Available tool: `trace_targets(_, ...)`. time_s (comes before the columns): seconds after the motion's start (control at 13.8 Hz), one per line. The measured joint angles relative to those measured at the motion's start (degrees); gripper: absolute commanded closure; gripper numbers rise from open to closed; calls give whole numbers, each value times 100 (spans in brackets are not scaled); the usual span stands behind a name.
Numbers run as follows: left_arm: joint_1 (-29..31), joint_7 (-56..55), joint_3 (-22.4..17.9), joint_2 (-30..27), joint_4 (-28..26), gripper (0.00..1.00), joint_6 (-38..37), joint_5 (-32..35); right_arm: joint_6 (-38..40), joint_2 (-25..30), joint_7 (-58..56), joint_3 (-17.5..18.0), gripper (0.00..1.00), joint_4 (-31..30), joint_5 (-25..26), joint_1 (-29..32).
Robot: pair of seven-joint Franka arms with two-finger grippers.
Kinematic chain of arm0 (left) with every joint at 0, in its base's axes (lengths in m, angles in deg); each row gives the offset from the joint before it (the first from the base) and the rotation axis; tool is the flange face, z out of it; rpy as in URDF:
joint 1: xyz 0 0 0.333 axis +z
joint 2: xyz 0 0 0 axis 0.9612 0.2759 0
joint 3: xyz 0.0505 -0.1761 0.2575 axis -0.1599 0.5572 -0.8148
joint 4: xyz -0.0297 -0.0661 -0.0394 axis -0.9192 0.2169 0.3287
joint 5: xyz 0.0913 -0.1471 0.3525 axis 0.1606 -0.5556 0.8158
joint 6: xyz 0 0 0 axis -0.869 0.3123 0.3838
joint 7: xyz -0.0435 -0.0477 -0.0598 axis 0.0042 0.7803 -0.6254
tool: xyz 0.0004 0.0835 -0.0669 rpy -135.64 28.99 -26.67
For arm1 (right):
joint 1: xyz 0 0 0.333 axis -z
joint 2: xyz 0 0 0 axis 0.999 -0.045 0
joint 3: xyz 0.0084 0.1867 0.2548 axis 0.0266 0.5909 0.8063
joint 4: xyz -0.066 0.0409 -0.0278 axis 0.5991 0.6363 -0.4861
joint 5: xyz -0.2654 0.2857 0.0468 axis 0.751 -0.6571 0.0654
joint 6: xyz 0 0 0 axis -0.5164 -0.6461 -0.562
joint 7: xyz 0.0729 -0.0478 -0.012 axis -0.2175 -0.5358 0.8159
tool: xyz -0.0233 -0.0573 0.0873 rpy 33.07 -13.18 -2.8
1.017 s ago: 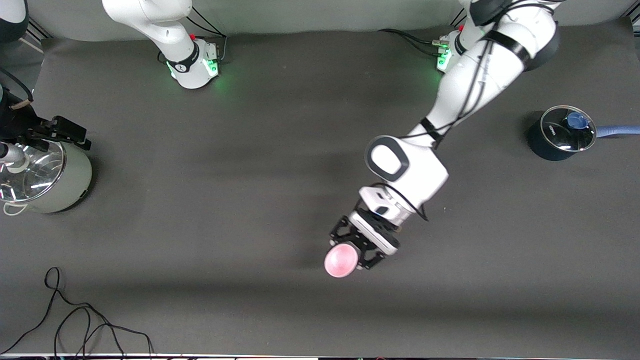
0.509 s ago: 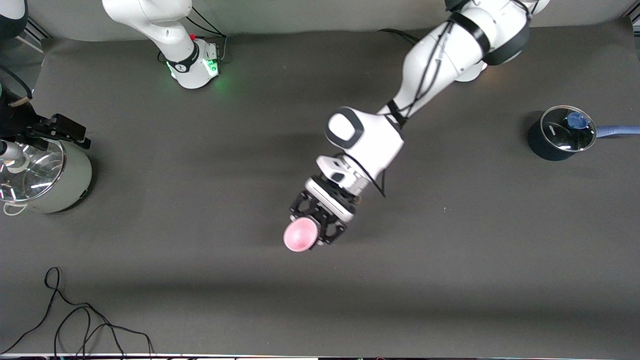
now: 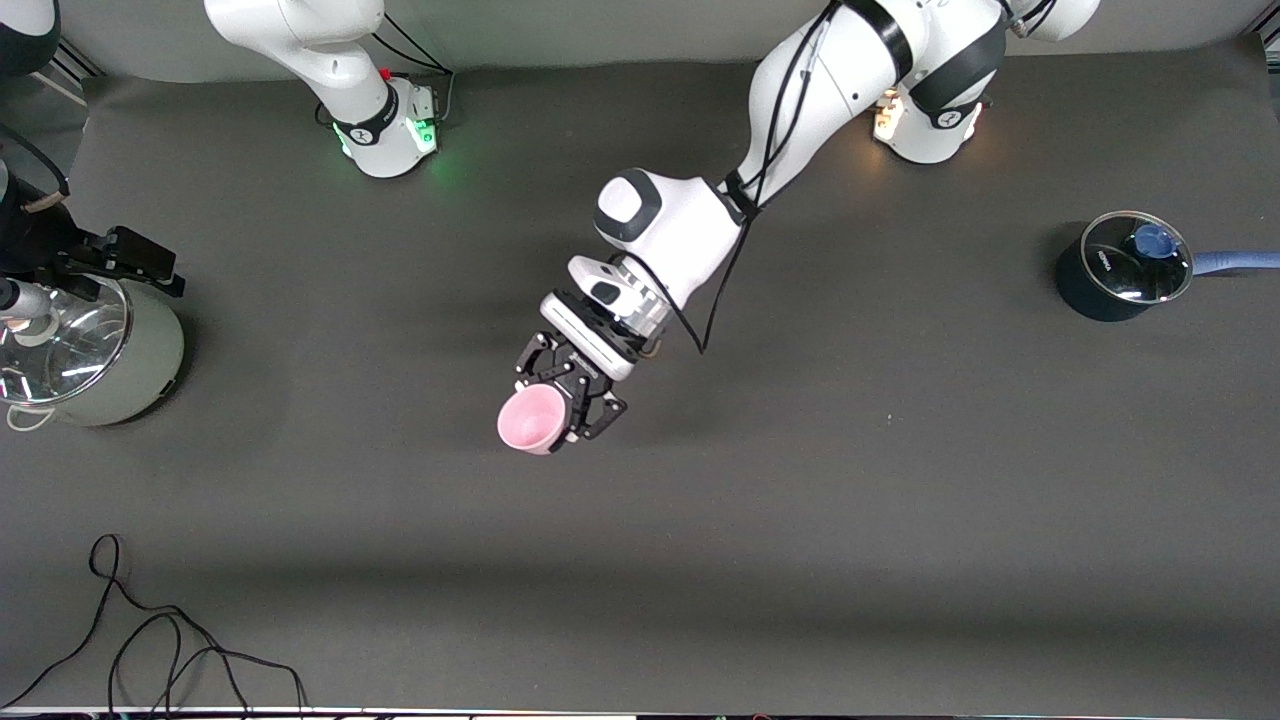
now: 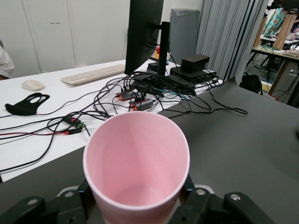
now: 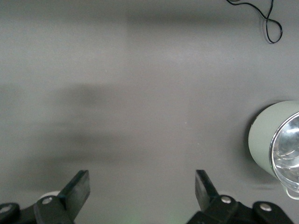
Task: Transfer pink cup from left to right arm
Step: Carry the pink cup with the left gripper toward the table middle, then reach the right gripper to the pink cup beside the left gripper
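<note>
The pink cup (image 3: 528, 420) is a small plain tapered cup, held in the air over the middle of the table. It is tilted, with its open mouth toward the front camera. My left gripper (image 3: 563, 397) is shut on it, one finger on each side of its lower body. In the left wrist view the cup (image 4: 136, 163) fills the foreground between the left gripper's (image 4: 136, 201) black fingers, and it is empty inside. My right gripper (image 5: 141, 181) is open and empty, high above bare table beside the pale green pot (image 5: 275, 140). In the front view it (image 3: 120, 262) shows over that pot.
The pale green pot with a shiny lid (image 3: 90, 350) stands at the right arm's end. A dark blue pot with a glass lid (image 3: 1125, 268) stands at the left arm's end. A black cable (image 3: 160, 640) lies near the table's front edge.
My left arm has swung the cup toward the right arm's end and toward the robots' bases, keeping its tilt about the same. The right gripper has stayed in place.
</note>
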Motion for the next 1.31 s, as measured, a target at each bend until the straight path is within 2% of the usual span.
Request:
trace_targets(0.36, -48, 5, -238, -2, 8, 100, -400, 329, -95, -12, 321, 108, 0, -11, 0, -341)
trace_targets(0.58, -43, 5, -332, -2, 15, 100, -598, 342, -425, -110, 904, 133, 0, -47, 0, -855)
trace_targets(1.31, -45, 4, -426, -2, 16, 100, -577, 348, -1405, -1032, 3108, 158, 0, 192, 0, -2271)
